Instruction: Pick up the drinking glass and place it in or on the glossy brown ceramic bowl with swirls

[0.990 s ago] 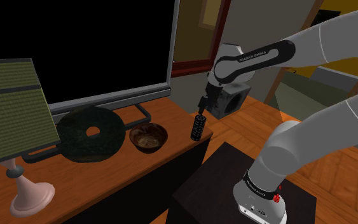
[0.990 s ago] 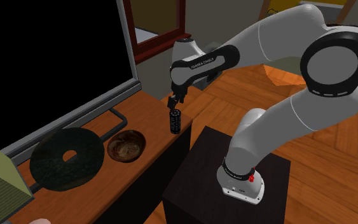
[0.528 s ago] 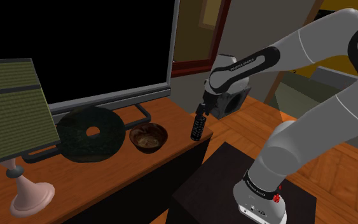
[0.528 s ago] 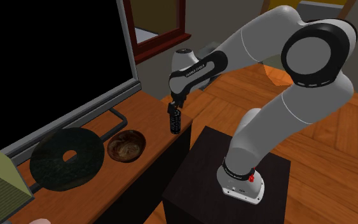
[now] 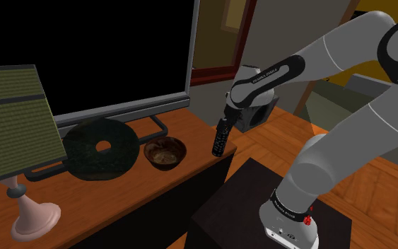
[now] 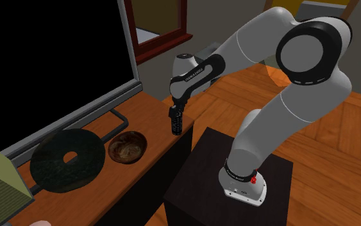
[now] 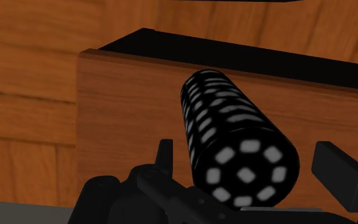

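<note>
At the counter's point(image 5: 119, 185) end corner, shoulder view: dark spotted drinking glass point(image 5: 218, 141) is standing upright, end effector point(image 5: 223, 122) hanging at its top, brown bowl point(image 5: 165, 153) sitting apart. Second exterior view: matching. Wrist view: fingers point(image 7: 336, 167) are standing wide, straddling the drinking glass, not touching.

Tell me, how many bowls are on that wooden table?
1. The brown bowl sits on the table between the dark ring-shaped disc and the black spotted glass. The green shade hides part of the table, so another could be hidden.
</note>
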{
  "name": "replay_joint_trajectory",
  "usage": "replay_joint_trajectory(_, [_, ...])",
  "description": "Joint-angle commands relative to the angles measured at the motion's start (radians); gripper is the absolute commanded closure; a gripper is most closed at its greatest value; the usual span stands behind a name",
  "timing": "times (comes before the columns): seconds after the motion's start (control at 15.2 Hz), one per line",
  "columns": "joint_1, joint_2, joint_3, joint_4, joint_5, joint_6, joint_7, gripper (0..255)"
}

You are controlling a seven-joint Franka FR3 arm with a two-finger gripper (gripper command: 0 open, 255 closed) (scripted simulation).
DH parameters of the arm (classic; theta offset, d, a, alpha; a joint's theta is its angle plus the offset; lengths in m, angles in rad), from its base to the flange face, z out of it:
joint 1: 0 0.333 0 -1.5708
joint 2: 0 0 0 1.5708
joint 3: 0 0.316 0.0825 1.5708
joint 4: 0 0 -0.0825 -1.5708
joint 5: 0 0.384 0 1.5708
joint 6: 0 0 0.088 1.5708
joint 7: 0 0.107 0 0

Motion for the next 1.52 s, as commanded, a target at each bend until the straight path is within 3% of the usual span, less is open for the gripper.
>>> replay_joint_trajectory(0.0, [0.0,0.0,0.0,0.0,0.0,0.0,0.0,0])
replay_joint_trajectory(0.07, [0.0,0.0,0.0,0.0,0.0,0.0,0.0,0])
replay_joint_trajectory(0.13, [0.0,0.0,0.0,0.0,0.0,0.0,0.0,255])
replay_joint_trajectory(0.73, [0.0,0.0,0.0,0.0,0.0,0.0,0.0,255])
replay_joint_trajectory(1.45, [-0.018,-0.12,0.027,0.07,-0.025,-0.188,0.033,255])
